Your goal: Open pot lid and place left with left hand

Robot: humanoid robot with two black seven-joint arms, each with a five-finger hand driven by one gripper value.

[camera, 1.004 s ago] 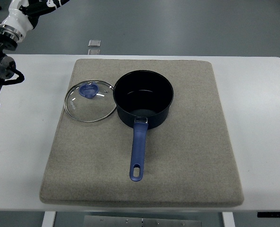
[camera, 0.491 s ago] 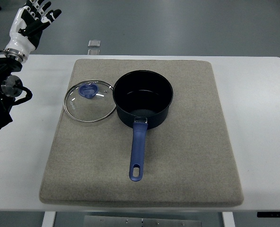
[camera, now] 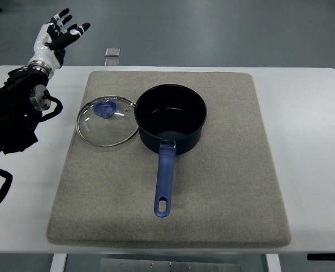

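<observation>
A dark blue pot (camera: 171,117) stands uncovered on the grey mat (camera: 224,187), its blue handle (camera: 164,181) pointing toward the near edge. The glass lid (camera: 107,120) with a blue knob (camera: 105,108) lies flat on the mat just left of the pot, its rim touching the pot's side. My left hand (camera: 60,34) hovers past the table's far left corner, fingers spread and holding nothing, well clear of the lid. Its black-clad arm (camera: 12,116) comes in from the left edge. The right arm does not show.
The mat covers most of the white table (camera: 314,130). A small clear object (camera: 113,52) lies just beyond the table's far edge. Grey floor lies beyond.
The left arm has swung further into view and to the right, with the hand coming down near the far left corner. Pot and lid have not moved.
</observation>
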